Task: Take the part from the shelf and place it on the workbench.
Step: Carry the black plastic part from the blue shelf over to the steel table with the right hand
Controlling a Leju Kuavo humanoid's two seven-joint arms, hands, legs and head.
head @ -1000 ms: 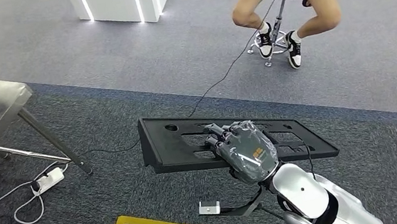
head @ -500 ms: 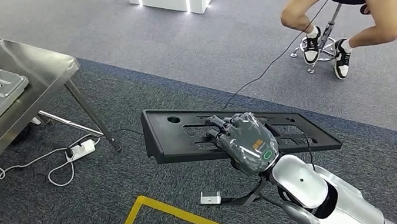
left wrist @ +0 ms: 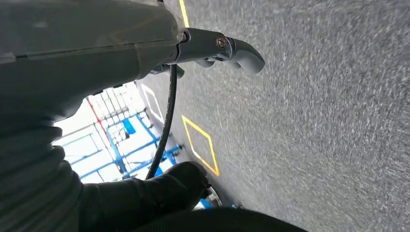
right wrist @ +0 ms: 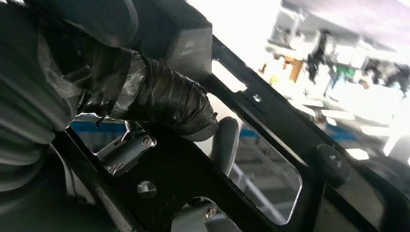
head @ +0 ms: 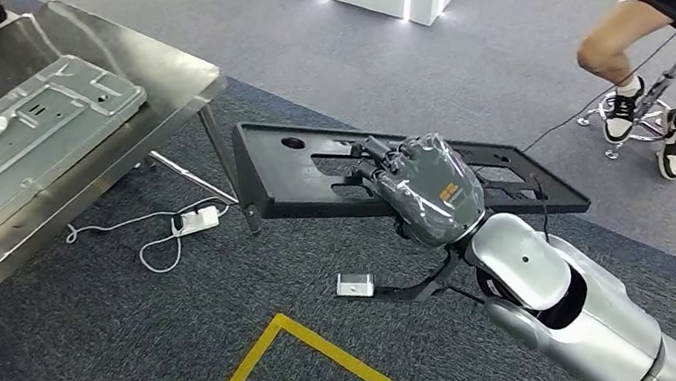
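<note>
The right hand (head: 431,199) is clamped over the middle of the long black part (head: 301,171), probably so the panel balances level in the air above the carpet. The left hand (left wrist: 220,48) hangs toward the floor; whether its fingers are curled I cannot tell. Near the part's far end stands the steel workbench (head: 168,95), already carrying a grey metal panel (head: 11,128).

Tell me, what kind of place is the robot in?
Probably a factory-style test workshop: a steel workbench holding a stamped metal panel, yellow floor tape on grey carpet, and the right hand carrying a black plastic part.
</note>
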